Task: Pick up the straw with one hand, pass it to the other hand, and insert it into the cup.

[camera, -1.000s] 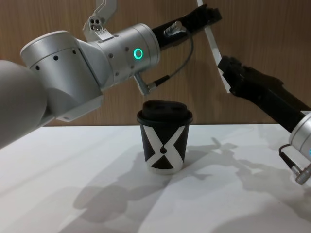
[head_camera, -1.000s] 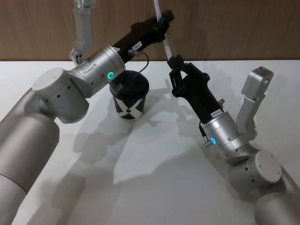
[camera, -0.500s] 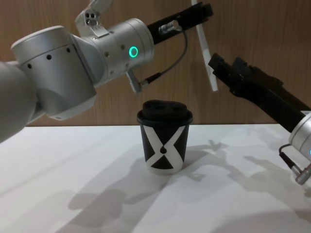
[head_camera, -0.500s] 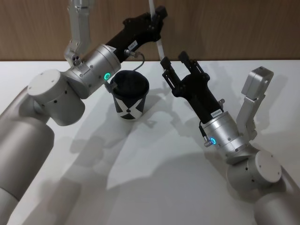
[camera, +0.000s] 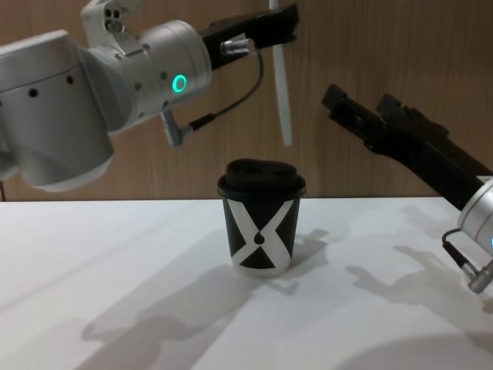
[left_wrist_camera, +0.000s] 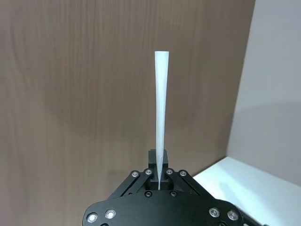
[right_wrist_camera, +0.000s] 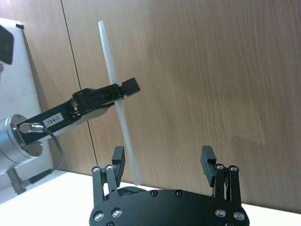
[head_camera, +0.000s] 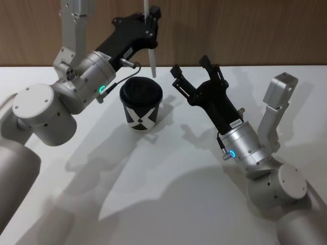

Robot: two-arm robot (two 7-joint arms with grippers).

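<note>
straw (head_camera: 152,62): white, thin, standing pretty much upright, pinched partway along by the left gripper, so one stretch pokes up above the fingers and a longer stretch hangs down below them. lower end in the air, clear of the lid, at roughly 1 o'clock off the cup in the head view; over the 3 o'clock side of the lid in the chest view (camera: 283,92). can't tell if it's right over the lid or a bit behind it. seen lengthwise in the left wrist view (left_wrist_camera: 161,117), and crossing the wood wall in the right wrist view (right_wrist_camera: 127,141).

left gripper (head_camera: 149,20): up high at 12 o'clock from the cup, fingers squeezed tight onto the straw (left_wrist_camera: 160,172). green ring lit on the wrist, thin cable looping under it. same grip from the chest view (camera: 281,17).

right gripper (head_camera: 190,66): at 3 o'clock from the cup, raised off the desk, fingers spread wide with nothing in them (right_wrist_camera: 162,153). apart from the straw and from the cup (camera: 356,99).

cup (head_camera: 141,109): black, big white X, domed black lid on, standing upright on the desk (camera: 260,231).

desk (head_camera: 168,194): white, arm shadows across it (camera: 154,254).
</note>
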